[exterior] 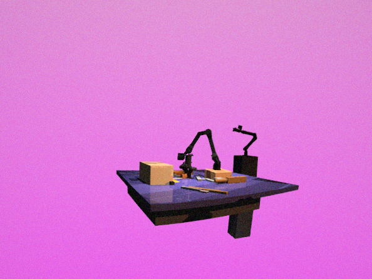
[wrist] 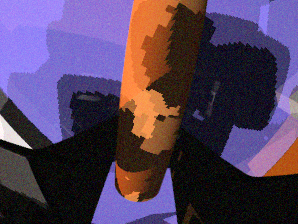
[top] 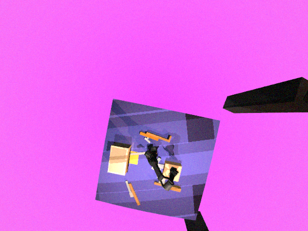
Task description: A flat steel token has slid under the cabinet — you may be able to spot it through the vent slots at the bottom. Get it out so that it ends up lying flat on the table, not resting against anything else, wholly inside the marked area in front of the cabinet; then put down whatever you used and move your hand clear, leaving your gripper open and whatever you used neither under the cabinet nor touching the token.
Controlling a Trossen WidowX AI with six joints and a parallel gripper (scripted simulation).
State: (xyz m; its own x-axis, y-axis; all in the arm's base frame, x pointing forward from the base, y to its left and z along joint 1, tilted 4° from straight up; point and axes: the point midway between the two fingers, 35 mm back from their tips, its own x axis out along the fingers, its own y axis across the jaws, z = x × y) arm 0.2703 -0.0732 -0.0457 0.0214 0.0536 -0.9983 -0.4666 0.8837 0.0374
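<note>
The tan cabinet [top: 117, 159] [exterior: 161, 173] stands on the blue table. The yellow marked area [top: 134, 159] [exterior: 176, 181] lies before its front. My gripper [top: 148, 155] [exterior: 189, 176] [wrist: 146, 127] points down beyond the area, shut on a round orange handle [wrist: 155, 65]. A pale thin bar [top: 137, 153], which looks like the shaft of the held tool, runs from the gripper across one side of the area to the cabinet's front edge. Whether its end is under the cabinet is hidden. I cannot make out the steel token in any view.
Orange pieces [top: 154, 136] and a small pale piece [top: 147, 140] lie to one side. An orange bar [top: 135, 194] and a grey bar [top: 128, 188] lie on the other. White pieces [top: 158, 166] are near the arm's tan base block [top: 177, 176], with an orange block [exterior: 237, 179] beside it.
</note>
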